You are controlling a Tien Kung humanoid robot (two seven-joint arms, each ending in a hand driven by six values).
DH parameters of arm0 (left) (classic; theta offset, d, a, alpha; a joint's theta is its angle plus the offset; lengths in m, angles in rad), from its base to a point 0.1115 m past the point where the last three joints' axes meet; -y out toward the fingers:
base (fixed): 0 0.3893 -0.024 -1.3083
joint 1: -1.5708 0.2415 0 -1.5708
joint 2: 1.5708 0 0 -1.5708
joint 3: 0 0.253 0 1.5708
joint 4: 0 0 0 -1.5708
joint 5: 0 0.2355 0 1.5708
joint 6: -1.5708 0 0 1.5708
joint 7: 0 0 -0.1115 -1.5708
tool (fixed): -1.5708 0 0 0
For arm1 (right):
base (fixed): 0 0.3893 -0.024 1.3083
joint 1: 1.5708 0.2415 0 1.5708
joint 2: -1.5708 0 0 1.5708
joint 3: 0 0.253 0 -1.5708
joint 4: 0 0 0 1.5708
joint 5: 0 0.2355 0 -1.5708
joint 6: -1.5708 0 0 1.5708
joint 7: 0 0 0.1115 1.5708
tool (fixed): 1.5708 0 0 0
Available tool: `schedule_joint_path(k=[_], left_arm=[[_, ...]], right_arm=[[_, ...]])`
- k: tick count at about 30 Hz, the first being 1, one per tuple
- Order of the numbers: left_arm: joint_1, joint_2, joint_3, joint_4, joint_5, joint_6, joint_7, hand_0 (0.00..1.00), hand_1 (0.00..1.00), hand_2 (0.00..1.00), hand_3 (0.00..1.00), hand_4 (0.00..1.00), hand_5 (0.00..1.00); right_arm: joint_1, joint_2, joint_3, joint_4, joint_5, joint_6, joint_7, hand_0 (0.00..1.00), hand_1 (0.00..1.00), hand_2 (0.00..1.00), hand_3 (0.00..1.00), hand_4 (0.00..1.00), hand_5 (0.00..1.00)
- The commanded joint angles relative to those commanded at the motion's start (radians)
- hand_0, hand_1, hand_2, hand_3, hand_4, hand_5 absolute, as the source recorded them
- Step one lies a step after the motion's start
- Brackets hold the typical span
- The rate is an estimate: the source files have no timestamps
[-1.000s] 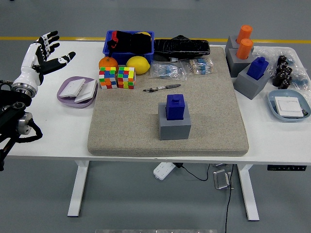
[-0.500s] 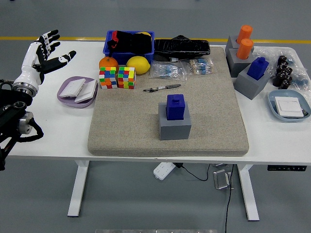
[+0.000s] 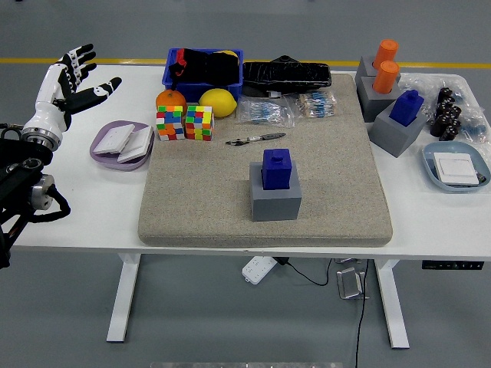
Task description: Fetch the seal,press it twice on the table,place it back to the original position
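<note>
One hand is all you have in view: the left hand [image 3: 67, 86], raised at the far left edge of the white table [image 3: 77, 207], wrist low and palm turned toward the table's middle. Its fingers [image 3: 75, 63] are spread and point up and away from you, with the thumb stretched out to the right; they hold nothing and touch nothing. The black forearm comes in from the left edge below the hand, bent at the elbow.

Just below and to the right of your thumb sits a lilac dish [image 3: 101, 150] with white cards in it. Further right of the fingers stand two colour cubes [image 3: 185, 122], side by side, with an orange [image 3: 169, 99] and a lemon [image 3: 217, 101] behind them and a blue bin [image 3: 204, 70] beyond those.

The seal [image 3: 276, 167], a blue block with a small knob on top, is well apart from your fingers, far to their right and nearer the table's front edge. It sits upright in its grey holder [image 3: 275, 198] near the middle of the beige mat [image 3: 192, 207]. A pen [image 3: 255, 139] lies on the mat between the cubes and the seal. At the far right stand another blue seal [image 3: 406, 106] and two orange seals [image 3: 386, 65] in grey holders.
</note>
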Motion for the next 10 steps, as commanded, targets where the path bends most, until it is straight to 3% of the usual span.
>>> schedule_joint_path(k=[10], left_arm=[[0.002, 0.003, -0.008, -0.005, 0.002, 0.000, 0.000, 0.944, 0.879, 0.904, 0.891, 0.862, 0.085]], right_arm=[[-0.001, -0.001, 0.003, 0.000, -0.003, 0.003, -0.005, 0.883, 0.745, 0.727, 0.735, 0.827, 0.528]])
